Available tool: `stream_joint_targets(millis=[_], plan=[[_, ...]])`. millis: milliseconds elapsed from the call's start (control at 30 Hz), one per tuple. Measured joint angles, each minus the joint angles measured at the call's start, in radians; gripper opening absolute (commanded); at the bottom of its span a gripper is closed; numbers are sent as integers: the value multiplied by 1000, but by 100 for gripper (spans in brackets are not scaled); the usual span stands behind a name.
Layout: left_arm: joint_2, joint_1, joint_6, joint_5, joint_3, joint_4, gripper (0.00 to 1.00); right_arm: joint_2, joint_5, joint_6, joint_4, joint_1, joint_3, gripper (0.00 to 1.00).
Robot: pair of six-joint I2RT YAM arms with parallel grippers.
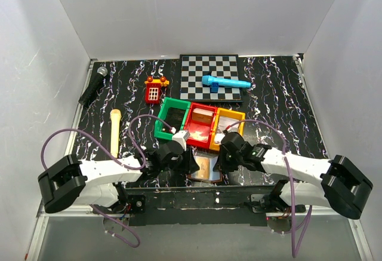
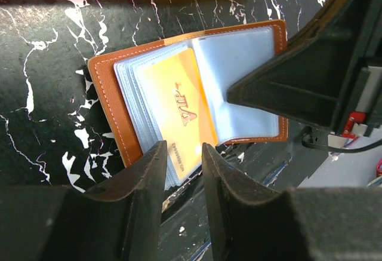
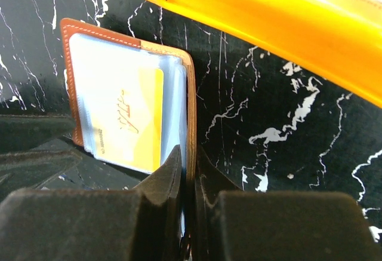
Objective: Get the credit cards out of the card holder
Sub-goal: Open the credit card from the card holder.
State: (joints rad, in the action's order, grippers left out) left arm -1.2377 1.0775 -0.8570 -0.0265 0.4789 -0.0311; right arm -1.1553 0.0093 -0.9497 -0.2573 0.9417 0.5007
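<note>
Your card holder (image 1: 206, 168) lies open at the table's near edge, its yellow credit card (image 2: 179, 103) sleeved inside. Your right gripper (image 3: 188, 164) clamps the right cover; your left gripper (image 2: 182, 153) stands parted around the card's near end. No card looks out yet.

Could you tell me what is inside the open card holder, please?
A yellow VIP card shows among the clear sleeves of the card holder; those stacked beneath hide any other cards.
</note>
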Motion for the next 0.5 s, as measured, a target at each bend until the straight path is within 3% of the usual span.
stream_joint_targets(millis=[367,500], plan=[[11,0,13,22,-21,-58,30,-79,-16,14,49,-5,34,7],[-88,0,21,55,3,-55,26,-88,-17,14,51,-5,36,18]])
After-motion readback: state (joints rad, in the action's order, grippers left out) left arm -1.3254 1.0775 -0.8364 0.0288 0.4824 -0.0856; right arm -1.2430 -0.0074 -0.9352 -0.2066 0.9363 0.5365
